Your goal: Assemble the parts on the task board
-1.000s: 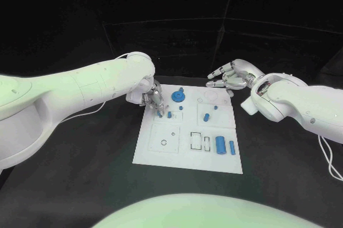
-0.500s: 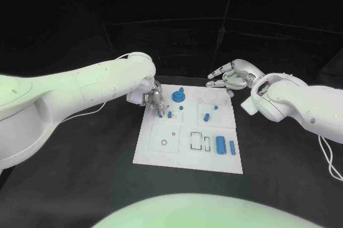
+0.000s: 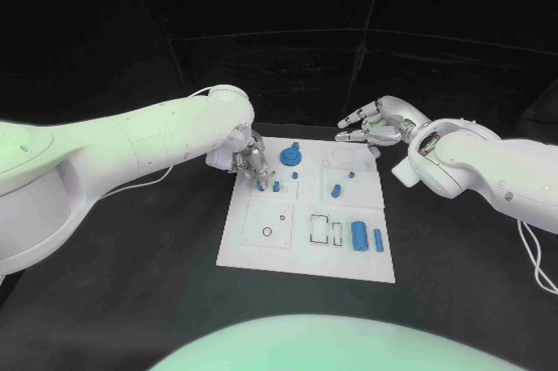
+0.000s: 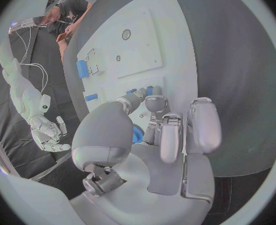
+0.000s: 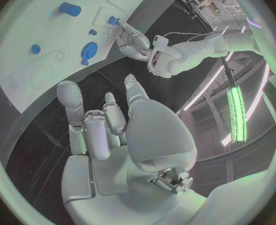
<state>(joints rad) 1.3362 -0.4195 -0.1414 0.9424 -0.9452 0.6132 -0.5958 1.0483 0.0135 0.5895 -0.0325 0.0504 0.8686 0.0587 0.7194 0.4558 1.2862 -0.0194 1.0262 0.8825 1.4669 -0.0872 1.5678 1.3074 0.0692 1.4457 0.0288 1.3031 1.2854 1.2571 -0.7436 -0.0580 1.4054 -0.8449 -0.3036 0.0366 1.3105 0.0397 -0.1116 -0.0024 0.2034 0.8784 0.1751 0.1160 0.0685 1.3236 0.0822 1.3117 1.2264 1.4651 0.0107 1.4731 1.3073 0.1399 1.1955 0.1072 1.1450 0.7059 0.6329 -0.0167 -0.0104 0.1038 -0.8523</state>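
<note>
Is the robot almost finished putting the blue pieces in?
Not yet. A blue gear already stands at the task board's far end. The left hand has its fingertips down at a small blue piece. The right hand hovers open. A cylinder lies loose.

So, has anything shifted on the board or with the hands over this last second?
Nothing visibly changed: the left hand stays with its fingertips down at the task board's far left corner, and the right hand stays open beyond the far edge.
</note>
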